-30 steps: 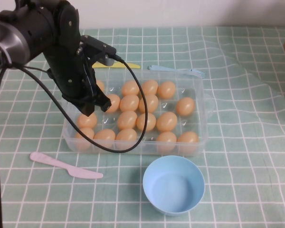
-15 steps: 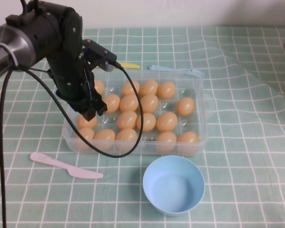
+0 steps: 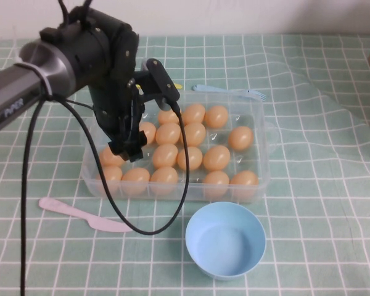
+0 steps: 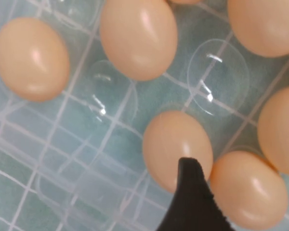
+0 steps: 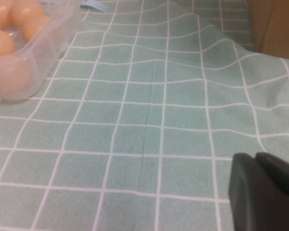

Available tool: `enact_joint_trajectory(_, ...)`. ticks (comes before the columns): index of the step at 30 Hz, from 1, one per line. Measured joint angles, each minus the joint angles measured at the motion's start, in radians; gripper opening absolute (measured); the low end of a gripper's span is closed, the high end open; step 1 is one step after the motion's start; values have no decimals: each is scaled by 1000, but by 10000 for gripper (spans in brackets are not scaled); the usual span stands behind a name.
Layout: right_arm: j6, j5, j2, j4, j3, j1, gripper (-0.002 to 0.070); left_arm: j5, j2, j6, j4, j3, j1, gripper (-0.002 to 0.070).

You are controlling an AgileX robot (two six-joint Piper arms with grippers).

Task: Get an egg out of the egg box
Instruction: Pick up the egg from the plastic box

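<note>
The clear plastic egg box (image 3: 264, 132) sits mid-table and holds several light orange-brown eggs (image 3: 216, 157). My left gripper (image 3: 128, 150) points down into the box's left part, just over the eggs there. In the left wrist view one black fingertip (image 4: 190, 185) hangs close over an egg (image 4: 173, 142), with another egg (image 4: 253, 192) beside it. The other finger is out of that view, and nothing is held. My right gripper (image 5: 258, 157) is shut and empty, low over the tablecloth to the right of the box (image 5: 48, 53); it is outside the high view.
A pale blue bowl (image 3: 225, 240) stands in front of the box. A pink plastic knife (image 3: 80, 214) lies at the front left. A blue fork (image 3: 231, 91) and a yellow utensil (image 3: 174, 86) lie behind the box. The green checked cloth is wrinkled at the right (image 5: 183, 29).
My left arm has swung a little to the right and turned, with its gripper staying down over the eggs in the left part of the box. No egg has moved.
</note>
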Motion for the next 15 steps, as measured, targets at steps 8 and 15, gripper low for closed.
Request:
enact_joint_trajectory(8, 0, 0, 0, 4, 0, 0, -17, -13, 59, -129, 60, 0, -6, 414)
enact_joint_trajectory(15, 0, 0, 0, 25, 0, 0, -17, -24, 80, -144, 82, 0, -6, 414)
